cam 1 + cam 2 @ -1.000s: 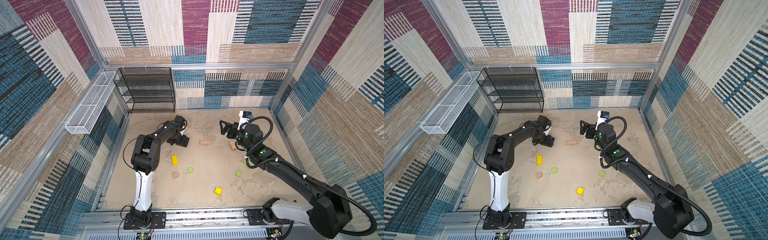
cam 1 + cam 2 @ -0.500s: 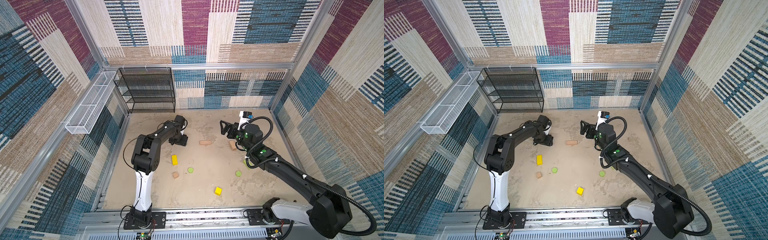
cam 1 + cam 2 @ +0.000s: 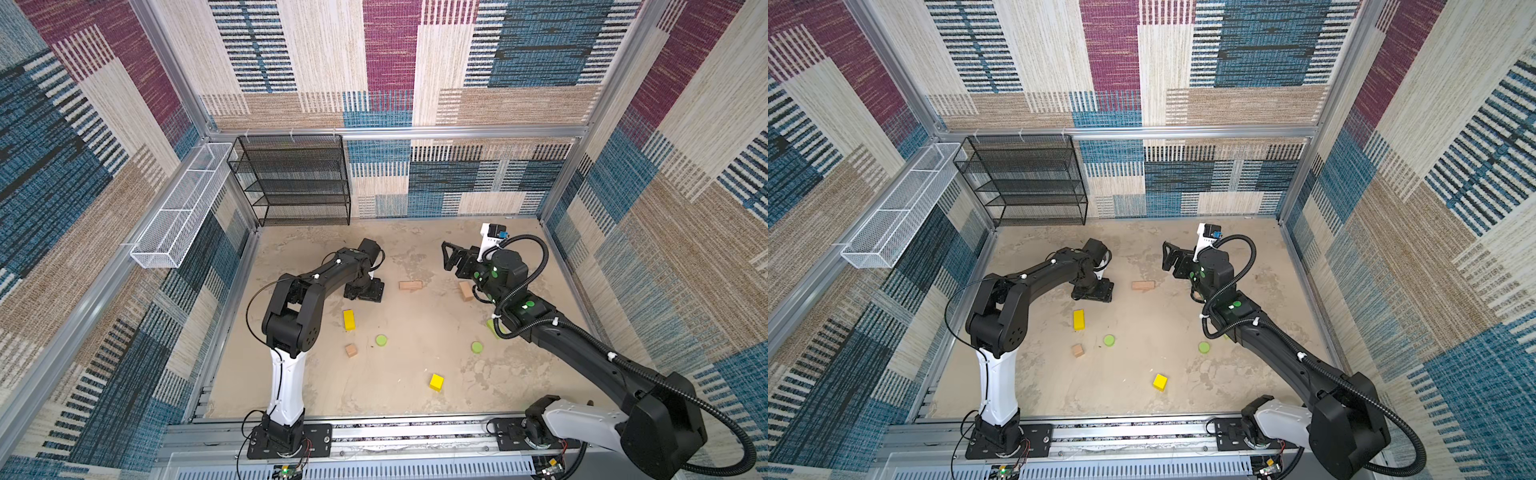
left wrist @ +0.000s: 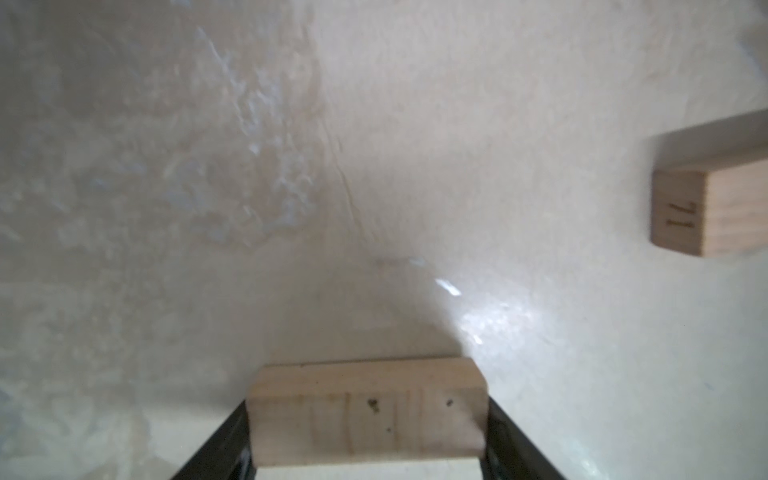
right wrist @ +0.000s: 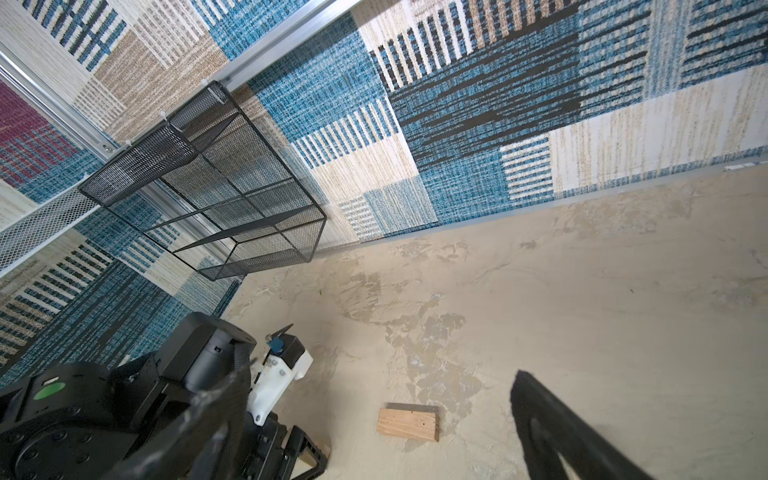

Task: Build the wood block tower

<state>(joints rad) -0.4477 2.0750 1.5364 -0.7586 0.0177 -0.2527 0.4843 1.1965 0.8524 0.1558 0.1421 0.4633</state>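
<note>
The wood block tower is not assembled: its pieces lie singly, spread over the sandy tabletop [image 3: 399, 409]. The left gripper [image 3: 365, 292] is lowered at the left-centre of the tabletop, toward the far edge. In the left wrist view its two black fingers [image 4: 230, 444] bear against both ends of a tan bar [image 4: 368, 411], so the bar is clamped across its length. The view is too close to confirm whether the bar rests on the surface or is raised. This bar is pale wood with visible grain and a few small dark specks. A second tan bar [image 3: 410, 285] lies flat just to the right of the left gripper, clear of it. Its end face carries a dark handwritten mark in the left wrist view. A third tan bar [image 3: 466, 291] lies tilted close to the right arm. The right gripper [image 3: 451, 257] is raised above the far right part of the tabletop with its jaws spread wide and nothing between them. The yellow bar [image 3: 349, 320] lies toward the left edge, with the tan cube [image 3: 351, 350] just nearer the front edge. One lime green disc [image 3: 381, 340] lies flat beside the cube, and the other lime green disc [image 3: 477, 347] lies right of centre. The lime green bar [image 3: 494, 328] is partly covered by the right arm. The yellow cube [image 3: 436, 382] sits alone nearest the front edge.
</note>
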